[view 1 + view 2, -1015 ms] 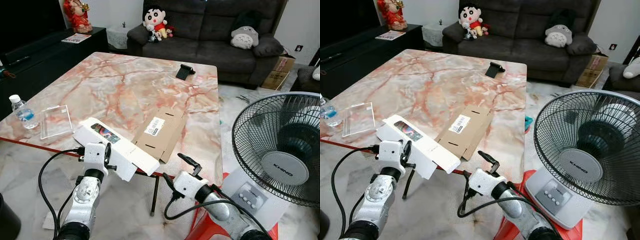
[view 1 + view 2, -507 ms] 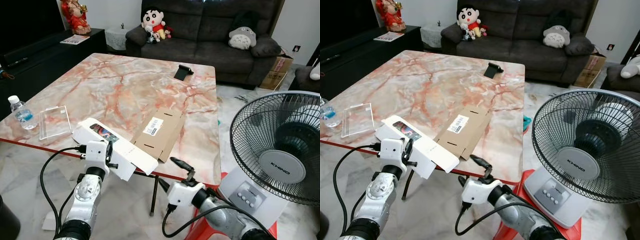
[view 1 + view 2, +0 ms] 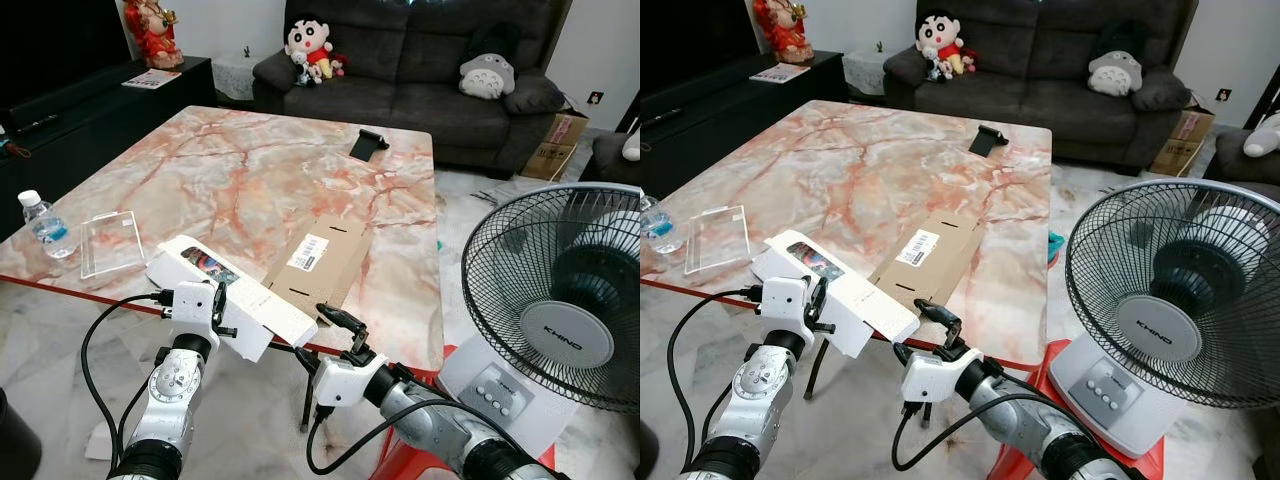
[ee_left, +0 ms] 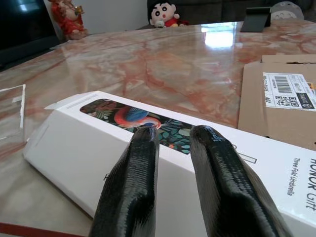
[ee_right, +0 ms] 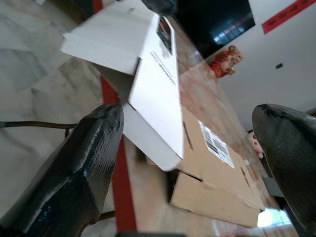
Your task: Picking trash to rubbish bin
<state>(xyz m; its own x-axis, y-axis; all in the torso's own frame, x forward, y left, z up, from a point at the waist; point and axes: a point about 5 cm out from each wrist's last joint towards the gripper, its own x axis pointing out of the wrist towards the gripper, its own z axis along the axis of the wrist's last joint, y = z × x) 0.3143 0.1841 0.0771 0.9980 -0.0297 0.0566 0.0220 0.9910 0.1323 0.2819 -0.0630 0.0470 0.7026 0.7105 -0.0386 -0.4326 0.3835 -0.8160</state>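
Over the worktop's (image 3: 250, 170) near edge, left claw (image 3: 213, 305) is open at the white box (image 3: 232, 296); right claw (image 3: 330, 335) spreads wide to catch its overhanging end.

Fan (image 3: 566, 290), sofa (image 3: 420, 70), water bottle (image 3: 45, 224).

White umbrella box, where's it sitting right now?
In the left eye view the white umbrella box lies at the marble table's near edge, overhanging it, beside the flattened cardboard box. The left gripper rests on it, the right gripper open just beyond its end.
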